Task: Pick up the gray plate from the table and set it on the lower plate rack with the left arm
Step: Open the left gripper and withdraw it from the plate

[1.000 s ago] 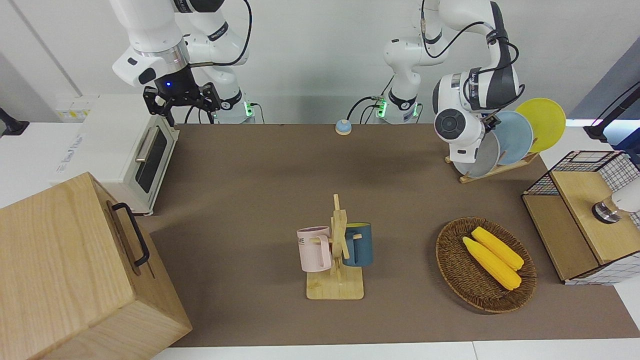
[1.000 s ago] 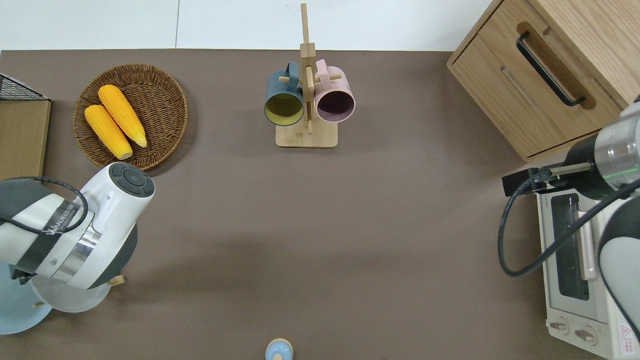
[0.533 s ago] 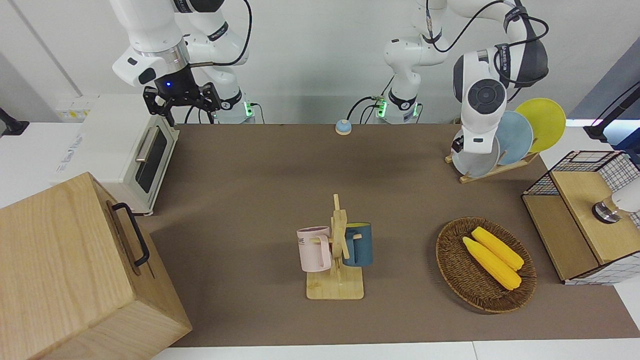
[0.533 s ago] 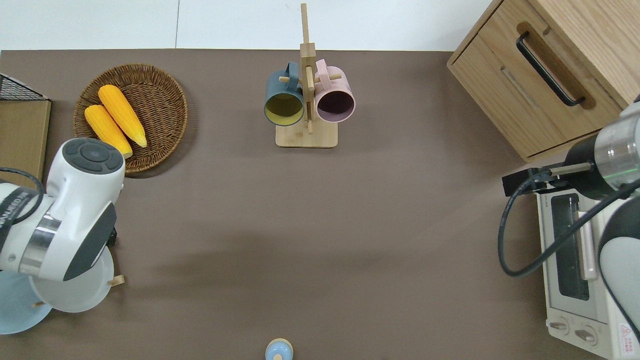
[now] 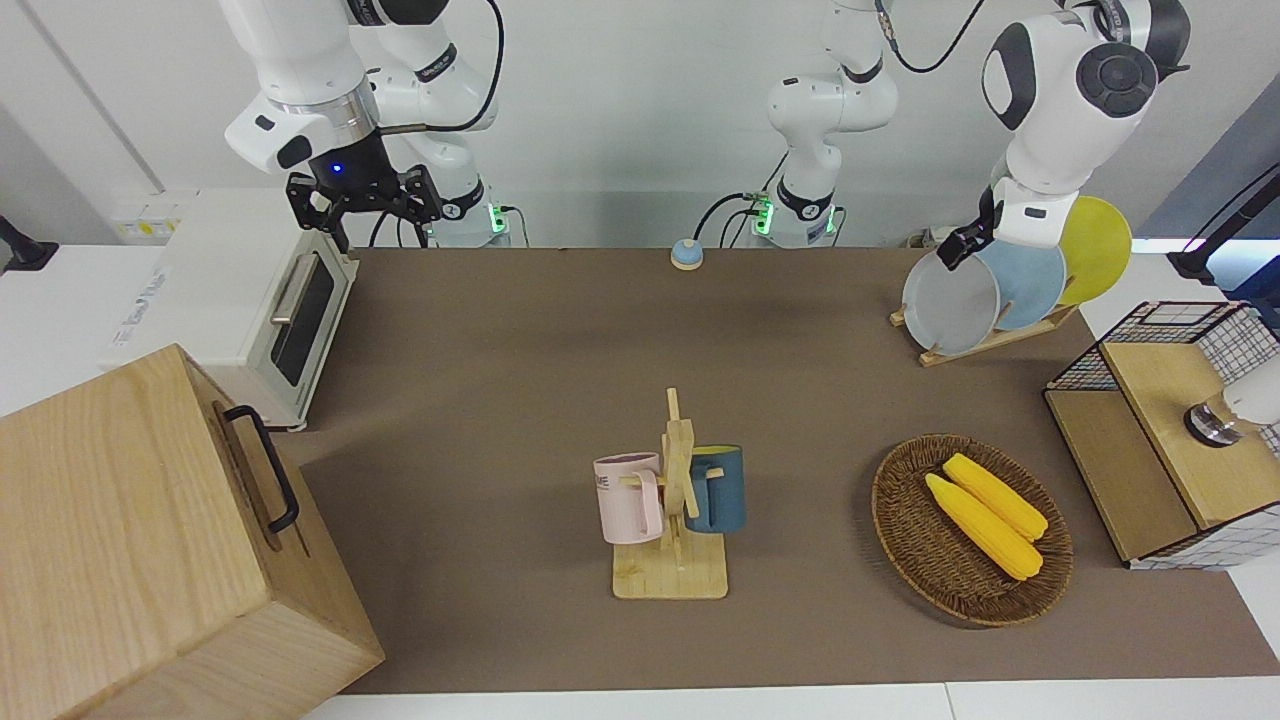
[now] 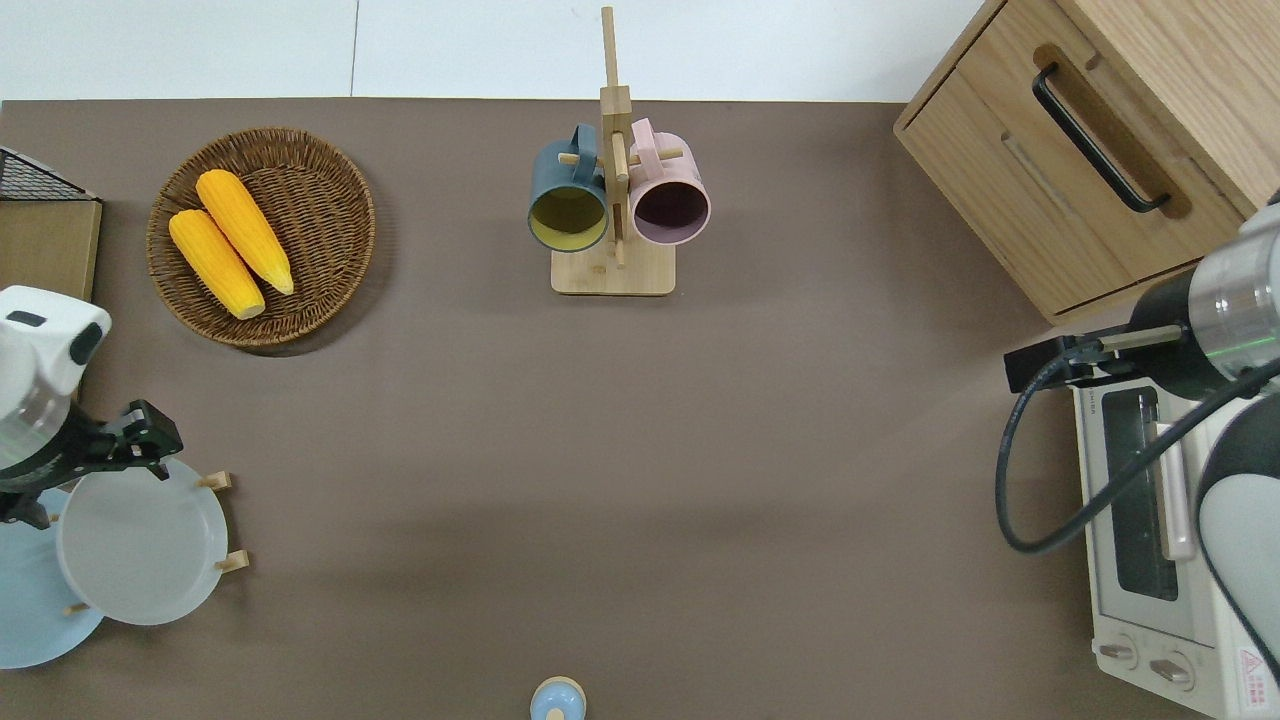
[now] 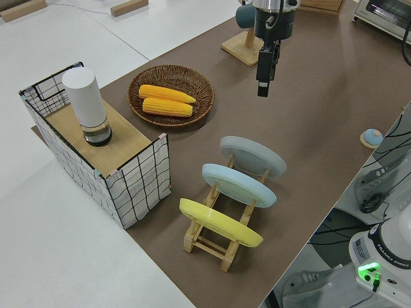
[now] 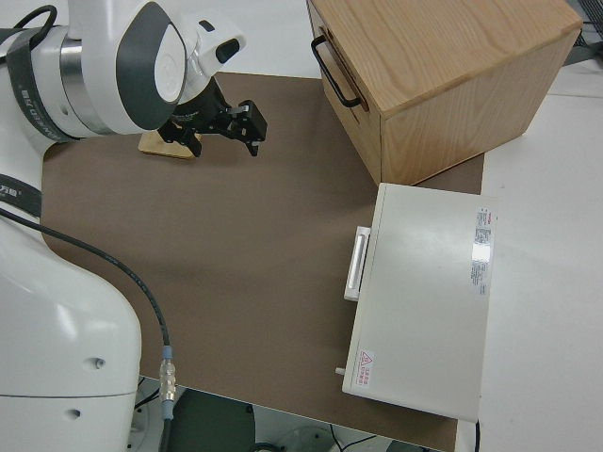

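Gray plate [image 5: 951,303]: round, plain pale gray, shallow raised rim, standing tilted in the wooden plate rack [image 5: 985,341], beside the blue plate [image 5: 1026,275] and yellow plate [image 5: 1098,250]. Left gripper [image 6: 140,440] is over the plate's upper edge, fingers spread, holding nothing. Right arm parked.

rack end: three slots filled by gray plate [image 5: 950,303], blue plate [image 5: 1026,274], yellow plate [image 5: 1095,249] | approach flanked by corn basket [image 5: 971,528], wire crate [image 5: 1170,430]
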